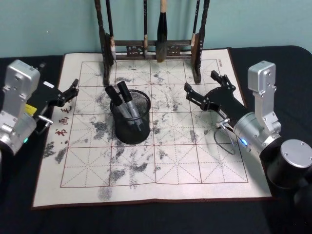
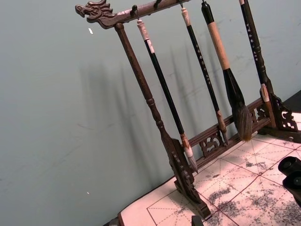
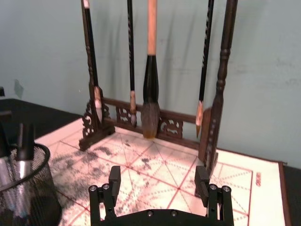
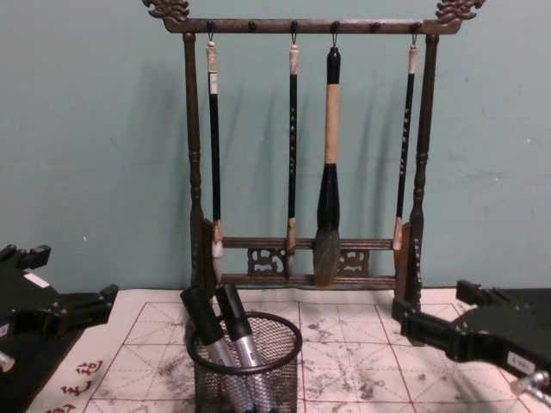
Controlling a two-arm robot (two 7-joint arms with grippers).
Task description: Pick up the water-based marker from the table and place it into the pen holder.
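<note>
Over on the left edge of the practice mat (image 1: pixel 161 187), the left gripper (image 1: pixel 68 91) sits low beside the ink-spotted grid, empty; whether its fingers are parted or closed I cannot tell from here. Moving to the middle, the pen holder (image 1: pixel 130 117) stands upright on the mat, and two water-based markers (image 1: pixel 124 101) lean inside it, dark caps up, tilted toward the left. So the drop looks done, and the job now is a clean exit. Behind it stands the brush rack (image 4: pixel 306 155), brushes hanging, well apart from the cup. On the right, the right gripper (image 1: pixel 207 87) hovers above the mat, jaws spread wide, holding nothing. Best play, I'd say: draw that arm back without sweeping toward the cup, because a light mesh holder probably tips easily.
</note>
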